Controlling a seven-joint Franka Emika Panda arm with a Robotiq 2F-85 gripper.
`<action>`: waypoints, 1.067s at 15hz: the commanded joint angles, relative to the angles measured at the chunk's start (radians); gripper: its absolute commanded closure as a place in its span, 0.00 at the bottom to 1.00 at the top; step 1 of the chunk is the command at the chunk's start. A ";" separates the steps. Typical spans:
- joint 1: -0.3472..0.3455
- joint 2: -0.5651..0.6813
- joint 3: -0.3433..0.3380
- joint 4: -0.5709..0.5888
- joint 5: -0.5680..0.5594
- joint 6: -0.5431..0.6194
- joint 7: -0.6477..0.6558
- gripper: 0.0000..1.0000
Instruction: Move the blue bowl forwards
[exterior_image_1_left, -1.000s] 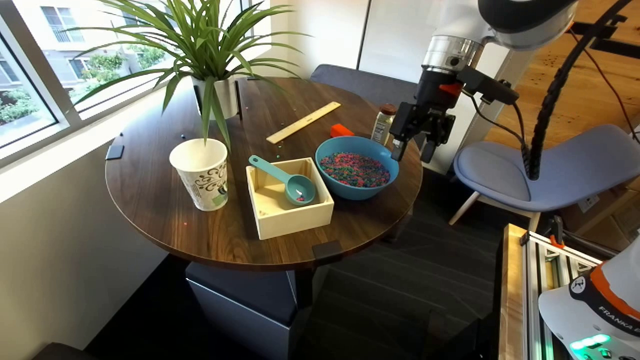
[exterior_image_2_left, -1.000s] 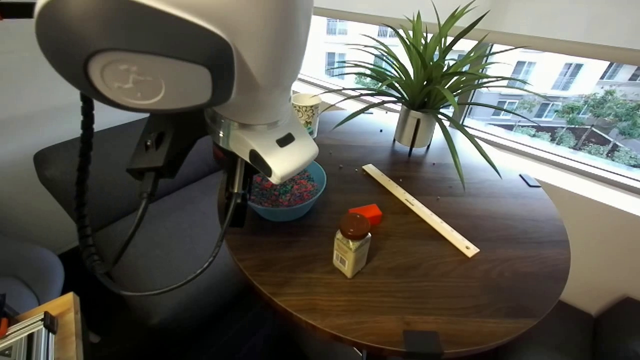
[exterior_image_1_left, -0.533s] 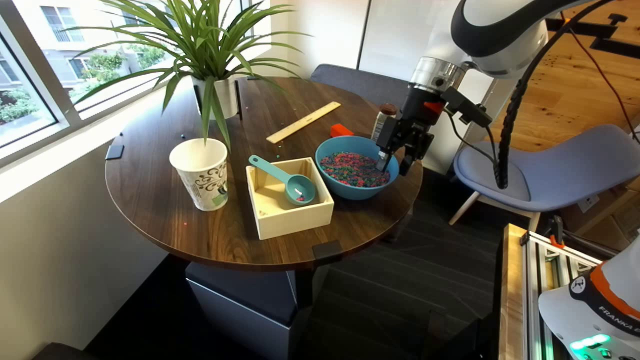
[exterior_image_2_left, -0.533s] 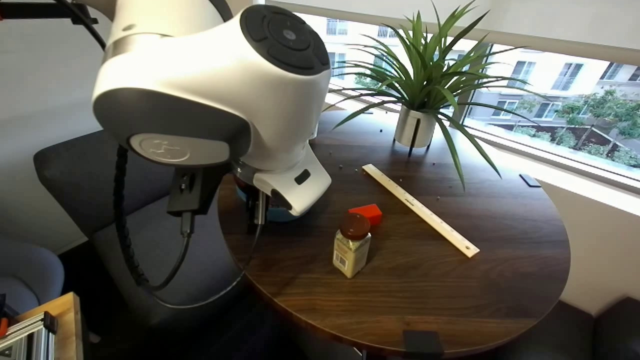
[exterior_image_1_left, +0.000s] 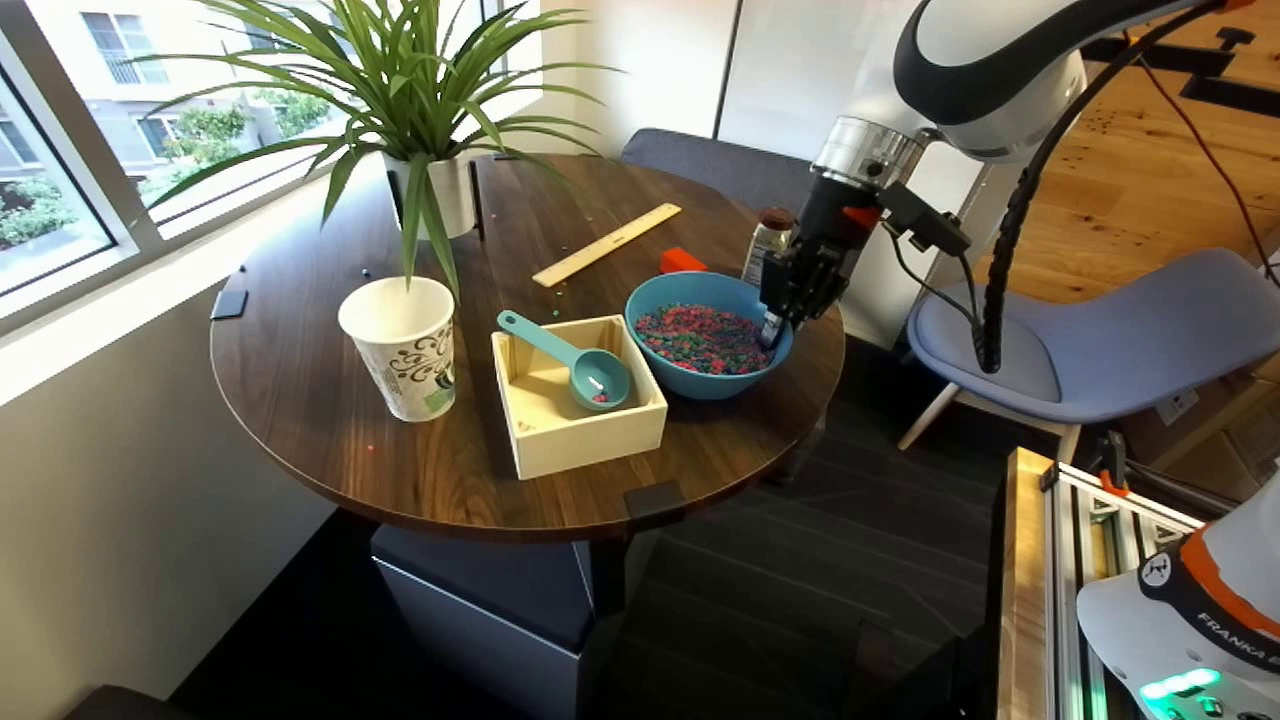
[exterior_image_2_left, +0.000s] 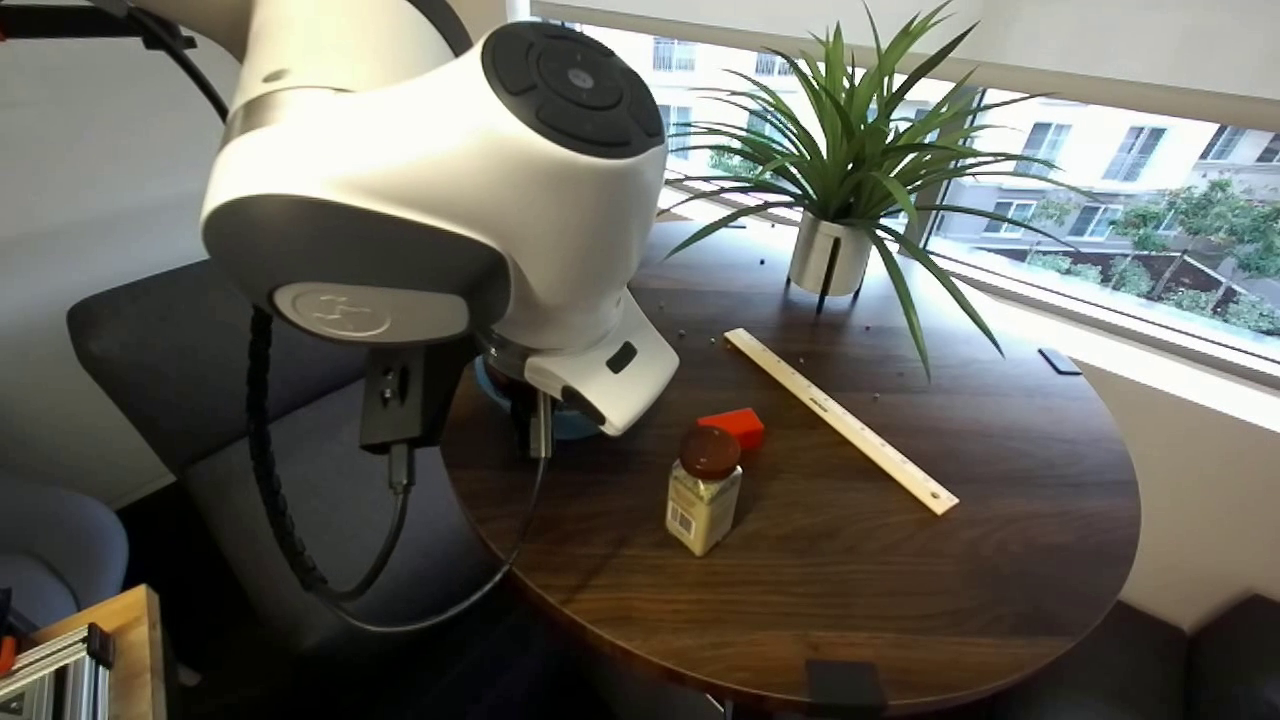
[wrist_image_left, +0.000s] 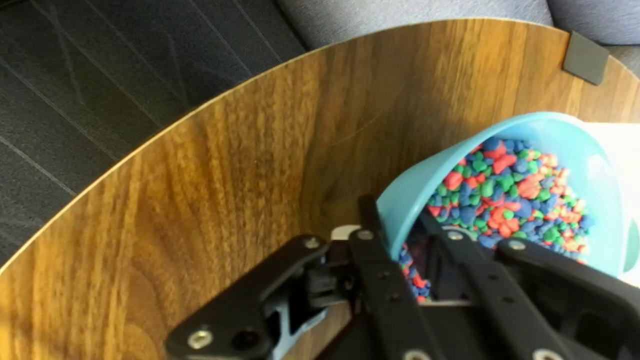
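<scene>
While the round table (wrist_image_left: 250, 165) spreads wide beneath the jaws, the blue bowl (exterior_image_1_left: 710, 386) sits right at them, its rim running between the two, the rest stretching away on the inner side. Across the bowl from the jaws comes the wooden box (exterior_image_1_left: 590, 442), touching or just beside, hard to call; push that way and it could jam the slide or ride along. Now the gripper (wrist_image_left: 404, 225): closing on that rim, one finger outside the wall, one dipped in, and a pinch this one-sided may let the bowl pivot or slip. Near the jaws, outside the bowl, stands the jar (exterior_image_2_left: 701, 508), and a wide swing might knock it. Smallest, the coloured bits (wrist_image_left: 505, 200) lie beside the inner finger; tilt the bowl and they likely spill.
</scene>
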 joint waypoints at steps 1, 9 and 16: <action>-0.009 -0.015 0.002 -0.010 -0.051 0.031 0.016 1.00; -0.008 0.009 0.017 0.040 -0.053 0.046 0.226 0.98; -0.007 0.118 0.045 0.153 -0.071 0.134 0.520 0.98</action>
